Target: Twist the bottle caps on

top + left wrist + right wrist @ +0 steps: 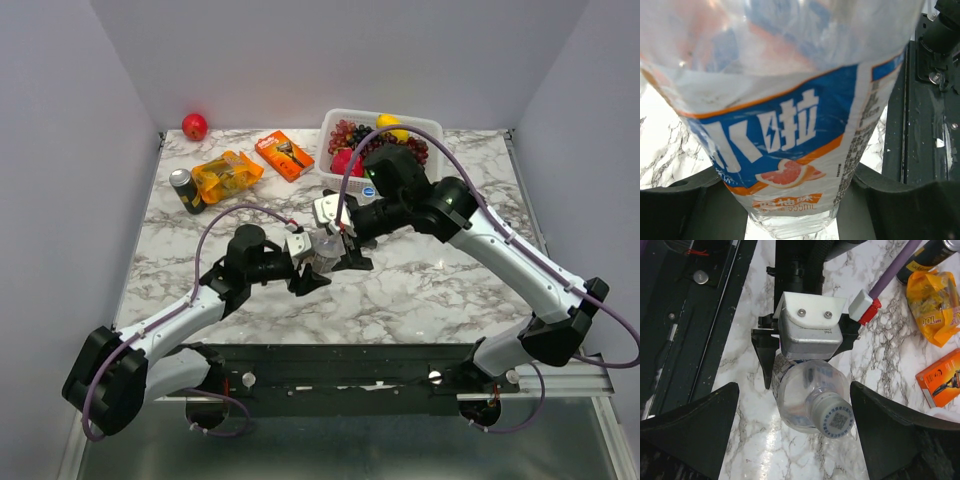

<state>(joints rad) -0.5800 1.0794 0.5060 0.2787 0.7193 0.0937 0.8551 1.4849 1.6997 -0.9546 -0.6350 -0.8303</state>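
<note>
Both arms are alike: the left arm (175, 318) and right arm (515, 262) are white tube links joined by bulky black joints, each ending in a black base block. A thin purple left cable (213, 228) and right cable (452, 142) run outside the links. A small round blue badge (368, 190) marks the right arm's black wrist. The left wrist bears a grey camera box (810, 337) under a white bracket (812, 305) with two screws (801, 313), and a red-and-white plug (865, 307). The fingers (695, 432) are matte black wedges.
</note>
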